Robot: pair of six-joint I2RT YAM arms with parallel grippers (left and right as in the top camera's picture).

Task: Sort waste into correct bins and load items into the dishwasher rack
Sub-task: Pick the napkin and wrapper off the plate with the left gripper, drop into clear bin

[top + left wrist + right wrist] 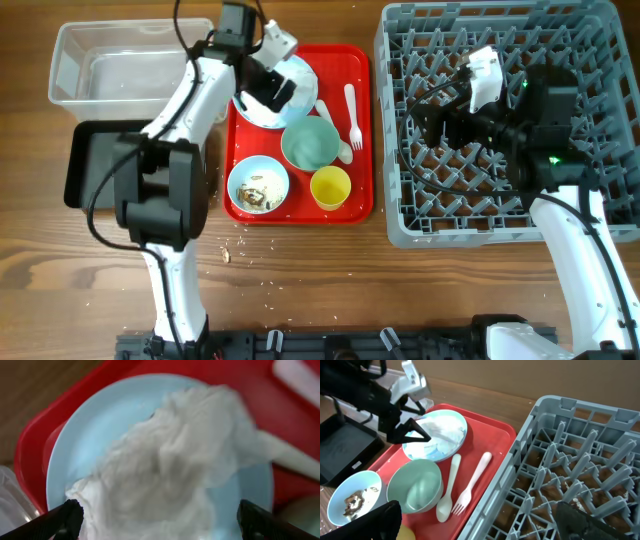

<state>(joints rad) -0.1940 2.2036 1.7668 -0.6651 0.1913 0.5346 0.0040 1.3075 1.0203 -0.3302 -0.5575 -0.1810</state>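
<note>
While the right pincer (481,519) gapes empty, the left pincer (160,514) spreads wide above the napkin (175,460) on the plate (97,435).

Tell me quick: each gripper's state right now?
Left gripper: open, over the napkin on the plate, holding nothing.
Right gripper: open, holding nothing.

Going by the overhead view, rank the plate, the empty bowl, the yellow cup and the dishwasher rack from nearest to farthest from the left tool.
1. plate, directly under the left tool, at the red tray's far end.
2. empty bowl, mid-tray, toward the robot's right.
3. yellow cup, at the tray's near right corner.
4. dishwasher rack, off the tray, on the right.
</note>
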